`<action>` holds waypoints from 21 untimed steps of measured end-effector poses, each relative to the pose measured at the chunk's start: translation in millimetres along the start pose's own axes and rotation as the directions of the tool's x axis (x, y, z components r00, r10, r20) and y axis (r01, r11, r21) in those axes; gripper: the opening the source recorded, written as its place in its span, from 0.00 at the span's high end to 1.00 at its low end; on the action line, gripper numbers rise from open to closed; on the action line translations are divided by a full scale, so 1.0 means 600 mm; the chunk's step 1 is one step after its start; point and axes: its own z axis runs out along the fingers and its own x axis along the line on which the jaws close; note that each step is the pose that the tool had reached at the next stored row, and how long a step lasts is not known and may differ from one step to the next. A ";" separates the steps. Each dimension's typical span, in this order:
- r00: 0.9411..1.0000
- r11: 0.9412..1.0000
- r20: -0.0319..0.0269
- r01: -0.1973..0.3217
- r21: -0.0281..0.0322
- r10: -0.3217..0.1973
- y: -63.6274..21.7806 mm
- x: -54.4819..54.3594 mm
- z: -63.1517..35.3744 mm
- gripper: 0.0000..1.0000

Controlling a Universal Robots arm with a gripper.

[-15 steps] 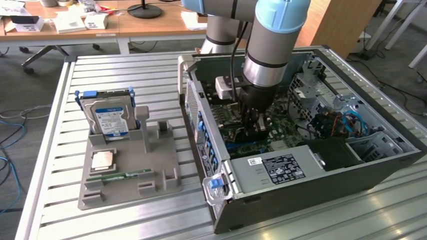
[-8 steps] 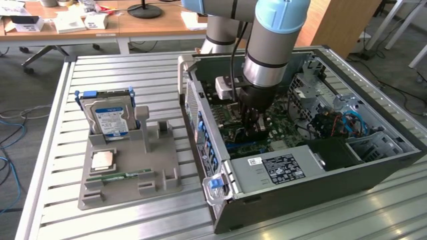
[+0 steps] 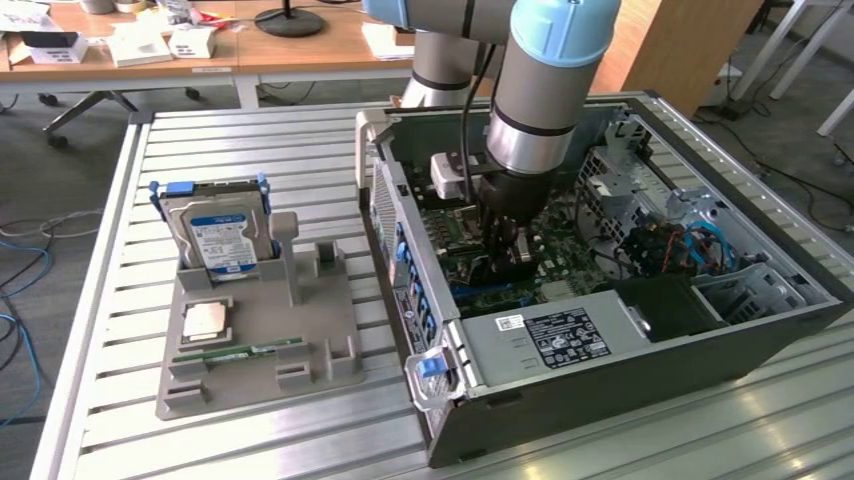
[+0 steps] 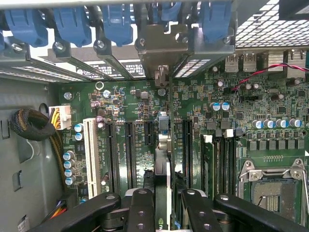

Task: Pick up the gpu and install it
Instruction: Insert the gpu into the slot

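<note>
Gpu [image 4: 163,159], thin edge-on card, silvery bracket, upright over motherboard [image 4: 203,116]

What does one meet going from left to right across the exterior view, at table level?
Hard drive standing in the grey holder → open computer case with the gripper lowered over the motherboard → drive cage.

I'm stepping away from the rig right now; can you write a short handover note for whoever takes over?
Claw: shut on the gpu, held edge-on.
Position: arm is down inside the open computer case, with the card standing over the motherboard slots, its metal bracket at the rear slot openings.
Done: gpu picked up and brought into the case.
Left: cannot tell whether it is fully seated; claw not yet released.
</note>
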 end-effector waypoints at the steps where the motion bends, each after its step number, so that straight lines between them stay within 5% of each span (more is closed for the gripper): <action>1: 1.000 1.000 0.000 0.000 0.000 0.000 0.000 0.000 0.000 0.74; 21: 1.000 1.000 0.002 0.000 0.001 0.000 -0.001 -0.001 0.000 0.74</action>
